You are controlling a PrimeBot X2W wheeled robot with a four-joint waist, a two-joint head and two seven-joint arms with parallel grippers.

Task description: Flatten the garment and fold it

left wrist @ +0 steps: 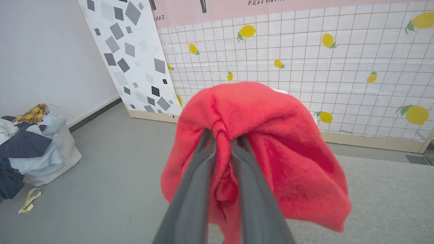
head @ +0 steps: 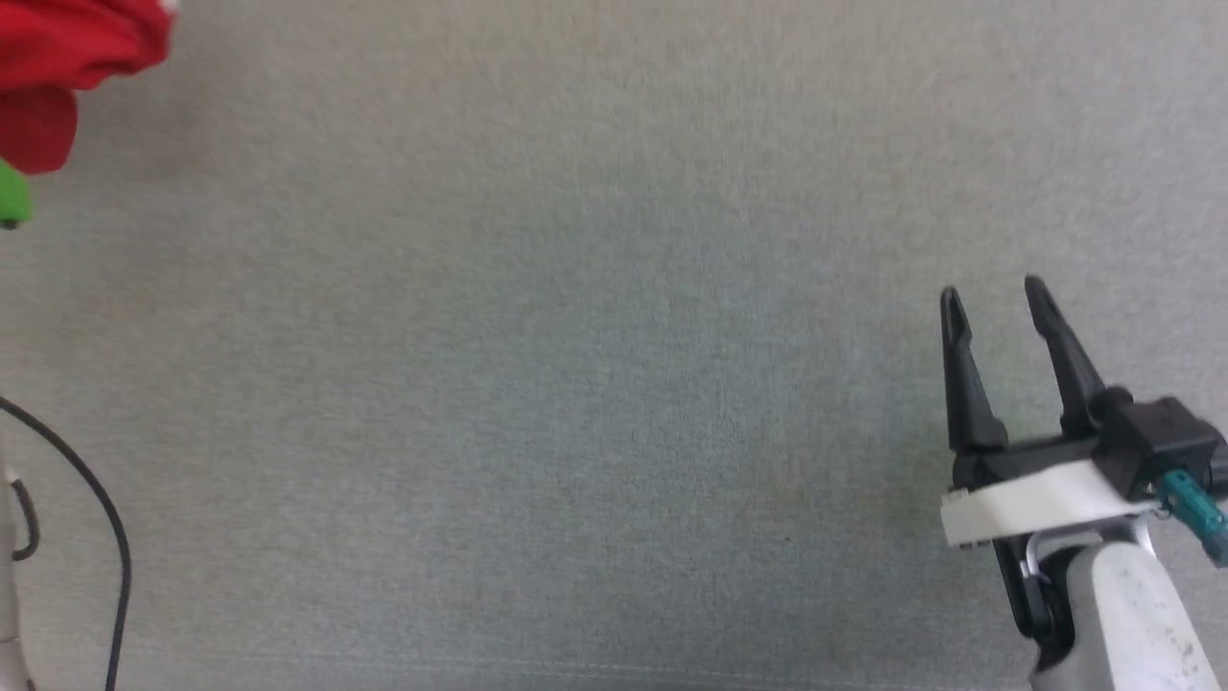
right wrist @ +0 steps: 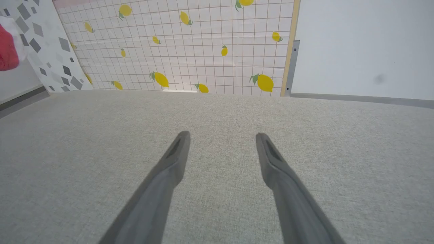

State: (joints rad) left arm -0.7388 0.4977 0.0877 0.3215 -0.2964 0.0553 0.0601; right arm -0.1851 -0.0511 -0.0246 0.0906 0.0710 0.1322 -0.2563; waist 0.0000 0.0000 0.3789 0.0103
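Observation:
The garment (left wrist: 271, 145) is a bunched lump of red soft fabric. In the left wrist view it drapes over the two dark fingers, which pinch a fold of it between them; my left gripper (left wrist: 223, 135) is shut on it, above the grey surface. The head view has the garment (head: 67, 58) as a red bunch in the top left corner, and the right wrist view catches a bit of the garment (right wrist: 7, 54) at its left edge. My right gripper (head: 993, 293) stands open at the lower right over the grey surface, with nothing between its fingers (right wrist: 176, 152).
A pile of clothes (left wrist: 30, 142) on a white bag lies on the floor at the left. A lemon-print tiled backdrop (left wrist: 305, 67) and a speckled panel (left wrist: 135, 57) stand behind the grey work surface (head: 576, 384). A black cable (head: 96, 499) runs along the left edge.

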